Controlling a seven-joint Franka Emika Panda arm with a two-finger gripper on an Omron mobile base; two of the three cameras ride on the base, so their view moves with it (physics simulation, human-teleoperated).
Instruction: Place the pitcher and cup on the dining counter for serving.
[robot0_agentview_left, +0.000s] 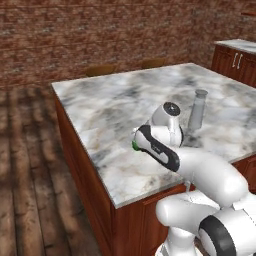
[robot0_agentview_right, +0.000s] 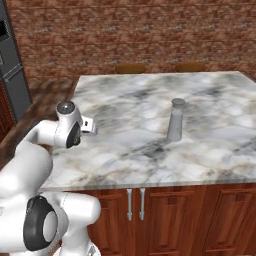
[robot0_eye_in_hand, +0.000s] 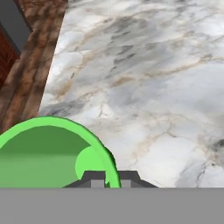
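Note:
The green cup (robot0_eye_in_hand: 48, 153) fills the lower left of the hand view, seen from above into its open mouth. My gripper (robot0_eye_in_hand: 111, 178) is shut on the cup's rim, which passes between the two dark fingertips (robot0_eye_in_hand: 94, 177). In the left base view a sliver of the cup (robot0_agentview_left: 135, 145) peeks out beside my wrist, over the near left part of the dining counter (robot0_agentview_left: 110, 105). The grey pitcher (robot0_agentview_left: 196, 112) stands upright on the marble, to the right of my hand. The pitcher (robot0_agentview_right: 175, 122) is well apart from the hand on the dining counter (robot0_agentview_right: 140, 100).
Two brown wooden chair backs (robot0_agentview_right: 130, 67) (robot0_agentview_right: 189, 66) show behind the island's far edge. A dark appliance (robot0_agentview_right: 10, 65) stands at the left. Wood cabinets with a marble top (robot0_agentview_left: 240, 55) are at the far right. A plank floor (robot0_agentview_left: 30, 165) lies left of the island.

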